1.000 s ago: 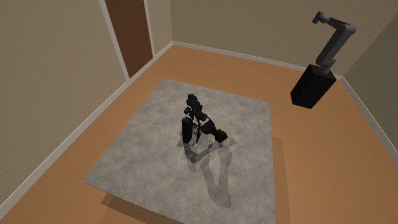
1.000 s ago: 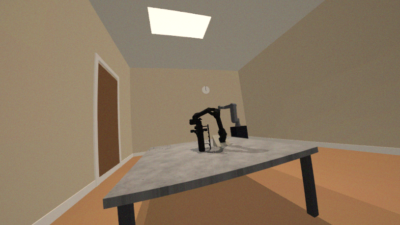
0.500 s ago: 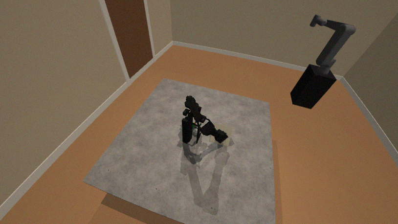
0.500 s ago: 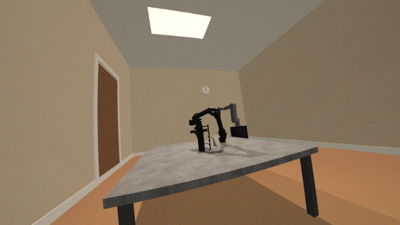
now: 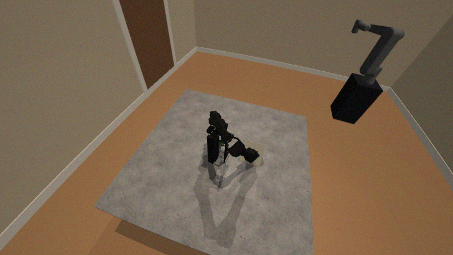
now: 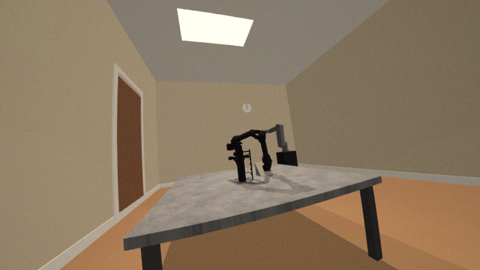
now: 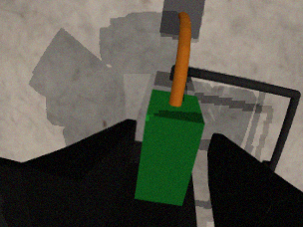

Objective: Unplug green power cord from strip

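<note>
- here the gripper (image 7: 174, 161) hangs over the green plug (image 7: 169, 148), with one dark finger (image 7: 239, 188) on each side of it.
- the jaws stand part open and they grip nothing yet; a pale gap shows between the plug and the right-hand finger, while on the other side it is hard to see if there is contact.
- the plug stands upright on the table (image 5: 177, 190), and an orange cord (image 7: 179, 62) rises out of its far end and bends toward a small grey square (image 7: 183, 14).
- the socket itself is hidden under the plug. in the top view the plug is only a green spot just beside a black upright block (image 5: 212, 148); whether this block is the strip, the views do not tell.
- to do the step well, the arm probably should go down a little more, so that the fingers cover the flat sides of the plug and not the cord.
- then it should close squarely and pull along the long axis of the plug; a tilted pull could jam it or drag the strip.
- after this the jaws must open and move well apart from everything.
- a thin wire frame (image 7: 279, 105) stands just beside the plug; a pale, see-through thing is seen inside it, and the right finger should not catch it.
</note>
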`<state>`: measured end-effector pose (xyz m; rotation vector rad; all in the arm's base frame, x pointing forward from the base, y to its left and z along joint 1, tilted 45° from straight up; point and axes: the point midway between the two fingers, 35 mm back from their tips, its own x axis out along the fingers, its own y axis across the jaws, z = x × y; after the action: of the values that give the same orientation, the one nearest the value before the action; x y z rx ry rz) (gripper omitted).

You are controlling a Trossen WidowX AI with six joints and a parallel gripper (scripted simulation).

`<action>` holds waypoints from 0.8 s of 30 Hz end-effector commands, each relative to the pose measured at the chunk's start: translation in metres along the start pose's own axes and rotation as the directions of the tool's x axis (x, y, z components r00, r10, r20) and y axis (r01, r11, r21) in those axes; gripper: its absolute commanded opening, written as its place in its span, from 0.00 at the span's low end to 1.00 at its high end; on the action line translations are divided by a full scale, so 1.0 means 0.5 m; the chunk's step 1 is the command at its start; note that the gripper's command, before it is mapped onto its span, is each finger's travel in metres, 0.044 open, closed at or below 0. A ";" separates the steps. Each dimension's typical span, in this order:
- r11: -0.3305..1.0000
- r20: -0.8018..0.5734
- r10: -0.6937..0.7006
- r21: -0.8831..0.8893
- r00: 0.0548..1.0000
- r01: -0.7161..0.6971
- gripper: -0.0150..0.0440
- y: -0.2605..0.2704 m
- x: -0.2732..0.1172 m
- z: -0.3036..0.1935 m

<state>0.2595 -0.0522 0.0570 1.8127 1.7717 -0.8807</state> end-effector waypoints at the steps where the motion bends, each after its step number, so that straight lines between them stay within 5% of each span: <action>1: 1.000 -0.001 0.010 -0.002 1.000 -0.010 0.53 0.000 -0.004 -0.007; 15: 1.000 -0.001 0.010 -0.002 1.000 -0.010 0.53 0.001 0.020 -0.008; 19: 1.000 0.001 0.001 -0.002 1.000 -0.001 0.35 0.000 0.016 -0.005; 24: 1.000 0.001 0.001 -0.002 1.000 -0.001 0.29 0.000 0.016 -0.005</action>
<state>0.2598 -0.0444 0.0525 1.8116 1.7691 -0.8771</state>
